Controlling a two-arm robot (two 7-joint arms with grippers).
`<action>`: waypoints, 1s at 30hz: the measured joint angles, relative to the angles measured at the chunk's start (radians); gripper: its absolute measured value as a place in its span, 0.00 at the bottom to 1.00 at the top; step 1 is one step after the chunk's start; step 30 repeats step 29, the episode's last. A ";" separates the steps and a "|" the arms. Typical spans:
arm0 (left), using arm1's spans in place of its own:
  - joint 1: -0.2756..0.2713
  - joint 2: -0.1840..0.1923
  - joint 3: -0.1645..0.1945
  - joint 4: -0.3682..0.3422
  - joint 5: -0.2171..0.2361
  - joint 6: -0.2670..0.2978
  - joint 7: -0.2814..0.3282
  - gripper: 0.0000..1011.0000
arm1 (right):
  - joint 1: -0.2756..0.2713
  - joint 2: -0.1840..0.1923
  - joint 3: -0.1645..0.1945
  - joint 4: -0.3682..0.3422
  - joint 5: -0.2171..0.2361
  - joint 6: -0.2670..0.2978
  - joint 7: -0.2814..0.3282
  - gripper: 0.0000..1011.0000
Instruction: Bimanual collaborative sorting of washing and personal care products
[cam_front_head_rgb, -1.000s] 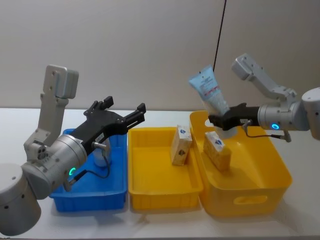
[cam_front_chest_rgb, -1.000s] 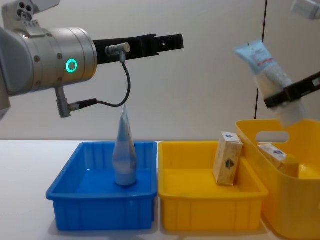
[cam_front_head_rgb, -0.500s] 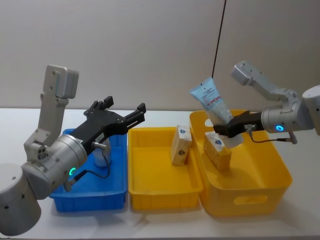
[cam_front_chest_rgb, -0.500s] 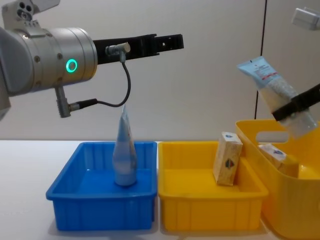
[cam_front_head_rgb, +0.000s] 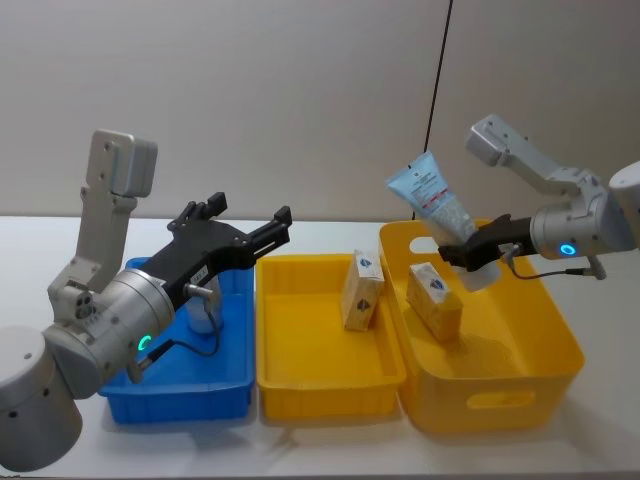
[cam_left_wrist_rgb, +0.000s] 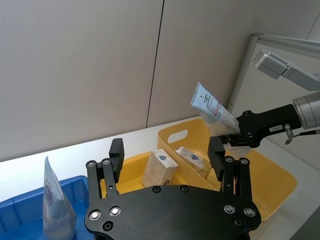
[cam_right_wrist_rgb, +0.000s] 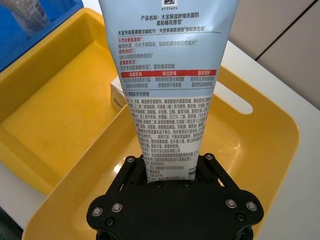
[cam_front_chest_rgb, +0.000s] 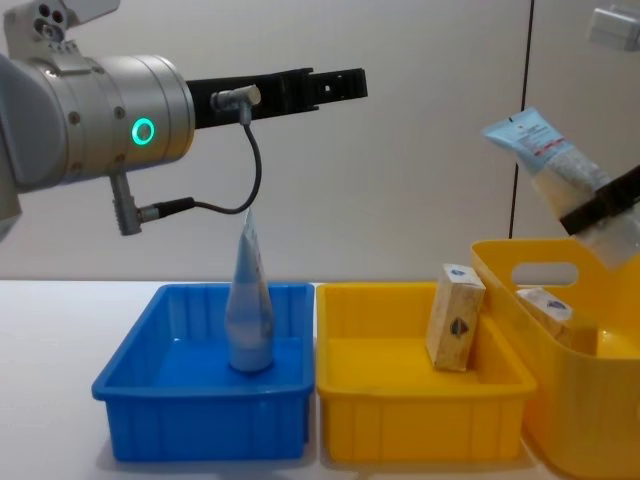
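My right gripper (cam_front_head_rgb: 468, 251) is shut on the lower end of a pale-blue tapering tube (cam_front_head_rgb: 432, 194), which tilts above the tall yellow basket (cam_front_head_rgb: 500, 392). The right wrist view shows the tube's printed back (cam_right_wrist_rgb: 167, 90) rising from the jaws. My left gripper (cam_front_head_rgb: 250, 212) hangs open and empty above the edge between the blue tray (cam_front_head_rgb: 170, 392) and the yellow tray (cam_front_head_rgb: 320, 385). A second pale tube (cam_front_chest_rgb: 250, 310) stands upright in the blue tray. One speckled carton (cam_front_head_rgb: 362, 290) leans in the yellow tray. Another carton (cam_front_head_rgb: 433, 298) lies in the basket.
The three containers stand side by side on a white table (cam_front_head_rgb: 30, 250), blue on the left, the basket on the right. A grey wall rises close behind them. A dark seam runs down the wall behind the basket.
My right gripper has carried the tube to the right and a little lower over the basket, tilting it further. The left arm has not moved.
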 joint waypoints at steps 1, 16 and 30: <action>0.000 0.000 0.000 0.000 0.000 0.000 0.000 0.99 | 0.000 0.002 -0.001 -0.003 -0.001 0.002 -0.002 0.23; 0.000 0.000 0.000 0.000 0.000 0.000 0.000 0.99 | 0.001 0.010 -0.006 -0.021 -0.009 0.013 -0.011 0.72; 0.000 0.000 0.000 0.000 0.000 0.000 0.000 0.99 | 0.001 0.012 -0.008 -0.025 -0.011 0.017 -0.013 0.99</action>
